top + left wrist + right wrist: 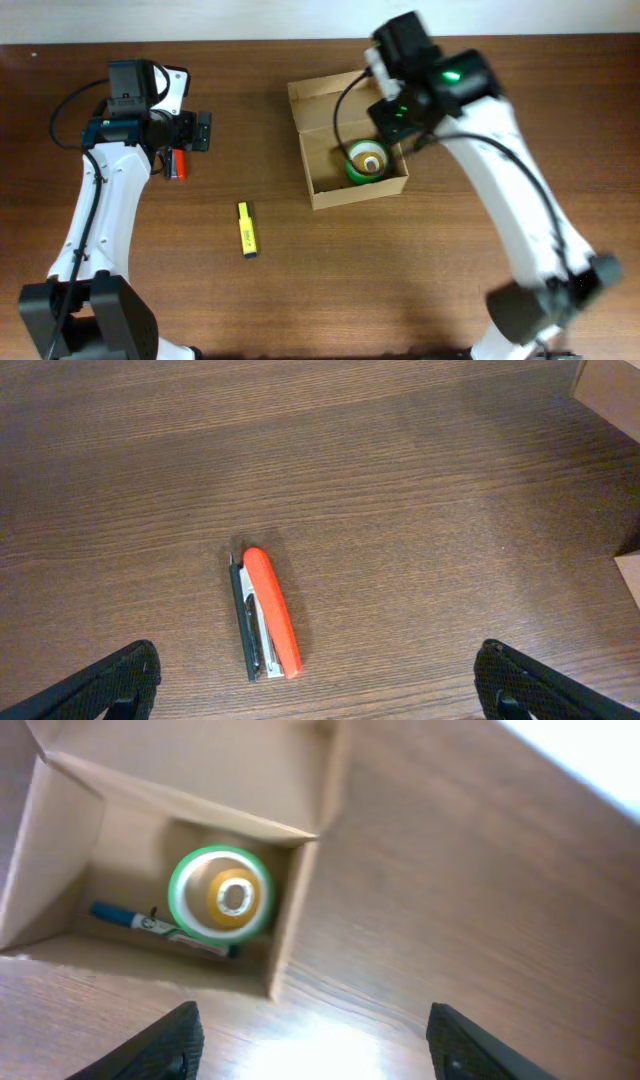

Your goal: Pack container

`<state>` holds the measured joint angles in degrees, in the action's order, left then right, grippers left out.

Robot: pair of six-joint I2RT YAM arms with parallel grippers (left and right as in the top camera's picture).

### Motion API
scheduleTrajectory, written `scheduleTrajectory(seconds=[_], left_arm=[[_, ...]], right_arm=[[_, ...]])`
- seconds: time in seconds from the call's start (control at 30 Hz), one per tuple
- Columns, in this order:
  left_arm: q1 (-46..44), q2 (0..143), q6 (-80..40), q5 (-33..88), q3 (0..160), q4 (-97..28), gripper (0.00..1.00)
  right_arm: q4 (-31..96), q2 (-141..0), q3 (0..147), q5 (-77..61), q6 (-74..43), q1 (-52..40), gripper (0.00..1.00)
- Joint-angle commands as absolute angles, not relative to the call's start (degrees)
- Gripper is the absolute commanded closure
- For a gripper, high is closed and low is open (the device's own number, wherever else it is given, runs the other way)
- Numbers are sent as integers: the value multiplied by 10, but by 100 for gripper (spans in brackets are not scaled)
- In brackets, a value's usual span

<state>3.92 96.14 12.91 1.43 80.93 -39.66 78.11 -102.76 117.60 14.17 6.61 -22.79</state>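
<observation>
The container (pixel 355 196) is a tan cardboard box at the table's middle, its flap lid folded back. Inside lie a green tape roll (pixel 368 162) and, in the right wrist view, a blue marker (pixel 165 928) beside the roll (pixel 221 895). My right gripper (pixel 395 115) hovers over the box's right side, open with nothing between its fingers (pixel 315 1040). A red stapler (pixel 180 163) lies on the table at the left. My left gripper (pixel 190 140) stands just above it, open wide, with the stapler (pixel 270 612) ahead of the fingertips (pixel 320 685).
A yellow highlighter (pixel 246 229) lies on the bare wood between the stapler and the box. A corner of the box (pixel 610 385) shows at the upper right of the left wrist view.
</observation>
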Motion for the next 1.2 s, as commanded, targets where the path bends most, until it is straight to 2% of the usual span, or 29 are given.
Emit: scheduleTrajectory(seconds=[0.0, 0.13, 0.23, 0.33, 0.4, 0.47, 0.7, 0.97, 1.17], left_arm=[[39, 967, 138, 15, 819, -396, 0], [39, 953, 131, 17, 823, -408, 0], [39, 932, 131, 17, 837, -424, 0], [39, 903, 131, 15, 860, -445, 0], [39, 884, 131, 2, 882, -469, 1], [39, 868, 131, -25, 904, -505, 0], [45, 858, 110, -59, 936, -639, 0], [115, 944, 102, -17, 936, -643, 1], [121, 1051, 97, -5, 948, -652, 2]], right_arm=[[793, -953, 1191, 175, 53, -189, 25], [809, -881, 1190, 177, 27, -102, 20], [808, -842, 1191, 115, 27, -6, 16], [808, -837, 1188, 47, 27, 91, 10], [804, -844, 1176, 27, 27, 140, 1], [801, -857, 1156, 21, 23, 172, 1], [793, -934, 1072, 21, -7, 211, 1], [717, -989, 994, 13, -10, 210, 1], [696, -990, 990, 6, -9, 210, 1]])
